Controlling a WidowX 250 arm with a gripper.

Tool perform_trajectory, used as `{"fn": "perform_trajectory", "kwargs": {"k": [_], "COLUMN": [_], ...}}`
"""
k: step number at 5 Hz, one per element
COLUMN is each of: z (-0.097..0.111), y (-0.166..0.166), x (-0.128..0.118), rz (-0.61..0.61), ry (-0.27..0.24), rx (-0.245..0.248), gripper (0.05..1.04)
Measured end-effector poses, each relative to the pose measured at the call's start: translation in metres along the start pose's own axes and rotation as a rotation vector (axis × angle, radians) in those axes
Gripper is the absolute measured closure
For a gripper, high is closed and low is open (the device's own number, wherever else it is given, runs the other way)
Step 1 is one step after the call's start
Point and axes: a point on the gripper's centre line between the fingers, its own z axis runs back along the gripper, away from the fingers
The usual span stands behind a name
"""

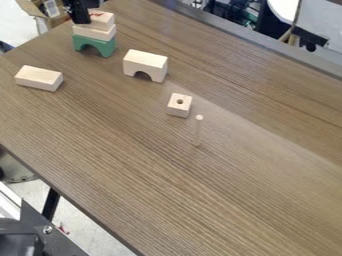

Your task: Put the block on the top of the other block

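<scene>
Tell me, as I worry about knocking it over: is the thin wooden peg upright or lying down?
Upright: the peg shows its round end on top, its shaft running down to the table.

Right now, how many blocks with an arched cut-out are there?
2: a green arched block at the bottom of the stack beside the black claw, and a pale wooden arched block right of that stack in the picture. The claw partly hides the stack's top.

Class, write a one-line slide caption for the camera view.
Claw at two pale blocks stacked on a green arch; an upright dowel stands elsewhere on the table.
</scene>
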Motion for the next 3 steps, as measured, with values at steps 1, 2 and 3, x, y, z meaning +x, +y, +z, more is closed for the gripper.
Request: {"fn": "perform_trajectory", "kwargs": {"k": [1, 2, 3], "z": [0.000, 0.002, 0.019], "y": [0.001, 0.001, -0.006], "x": [-0.001, -0.002, -0.005], "rz": [-0.002, 0.001, 0.009], "ry": [0.004, 0.026, 0.070], "rx": [0.005, 0.014, 0.005], "gripper": [0.076, 0.084, 0.084]}}
